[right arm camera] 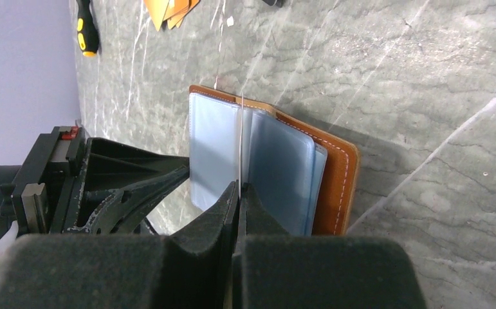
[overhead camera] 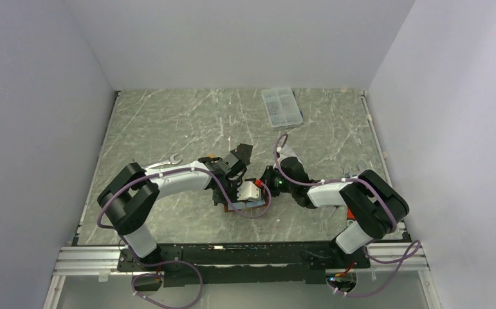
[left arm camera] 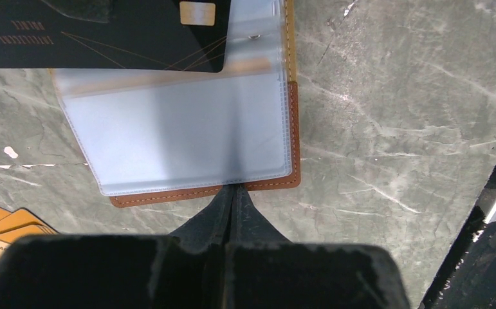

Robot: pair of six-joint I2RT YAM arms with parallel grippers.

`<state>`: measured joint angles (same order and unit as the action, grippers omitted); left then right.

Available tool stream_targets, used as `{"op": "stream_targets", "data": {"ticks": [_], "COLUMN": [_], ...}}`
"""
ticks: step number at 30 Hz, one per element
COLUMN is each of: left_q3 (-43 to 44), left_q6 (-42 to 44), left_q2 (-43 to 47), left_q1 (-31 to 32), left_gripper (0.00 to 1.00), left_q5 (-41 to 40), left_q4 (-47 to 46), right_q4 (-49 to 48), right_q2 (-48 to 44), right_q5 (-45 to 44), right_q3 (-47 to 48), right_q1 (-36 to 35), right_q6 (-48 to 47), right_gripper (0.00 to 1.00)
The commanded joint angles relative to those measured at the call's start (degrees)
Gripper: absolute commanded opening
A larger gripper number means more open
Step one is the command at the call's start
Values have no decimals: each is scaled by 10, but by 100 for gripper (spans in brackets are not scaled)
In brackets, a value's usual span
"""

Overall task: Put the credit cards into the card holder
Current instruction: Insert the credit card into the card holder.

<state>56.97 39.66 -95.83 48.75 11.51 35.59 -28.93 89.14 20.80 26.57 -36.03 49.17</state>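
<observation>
Card holder (left arm camera: 187, 135) lies open on the marbled grey table (overhead camera: 168, 122), a little near of the middle, where the two arms meet. Its brown leather cover is flat on the table with the stitched edge showing, and the pale, clear pockets face up; in the right wrist view several pockets fan up from the cover.

The left gripper (left arm camera: 232, 193) comes in from the left, and its jaws are pressed together on the edge of the card holder, the tips meeting on the brown border and the lip of the top pocket.

The right gripper (right arm camera: 238, 190) comes in from the right. It is closed on a black credit card (left arm camera: 103, 32) with a gold chip and thin gold lines. In the right wrist view the card is edge-on, a thin line rising from the fingertips among the fanned pockets. Whether its edge has entered a pocket cannot be told.

Orange-tan credit cards (left arm camera: 7, 225) lie stacked on the table just left of the card holder, apart from it.

A clear plastic compartment box (overhead camera: 282, 106) sits at the far edge of the table, a little right of the middle, well apart from the arms. A wrench (overhead camera: 170, 160) lies by the left arm. A black-and-yellow screwdriver (right arm camera: 85, 32) lies beyond the orange-tan cards.
</observation>
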Motion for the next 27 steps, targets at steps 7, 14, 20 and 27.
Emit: {"op": "stream_targets", "data": {"ticks": [7,14,20,27], "left_q3": [3,5,5,8], "left_q6": [6,2,0,-1], "left_q2": [-20,-22,-25,-26], "left_q1": [5,5,6,9], "left_gripper": [0,0,0,0], "left_q5": [-2,-2,0,-4], "left_q4": [-4,-4,-4,-3], "right_q4": [-48,-60,-64,-42], "right_q2": [-5,15,18,9], "right_q5": [-26,-13,-2,4], "right_q3": [-19,-18,-21,-28], "right_q1": [0,-17,-20,-20], "right_q6": [12,15,16,12], "right_gripper": [0,0,0,0]}}
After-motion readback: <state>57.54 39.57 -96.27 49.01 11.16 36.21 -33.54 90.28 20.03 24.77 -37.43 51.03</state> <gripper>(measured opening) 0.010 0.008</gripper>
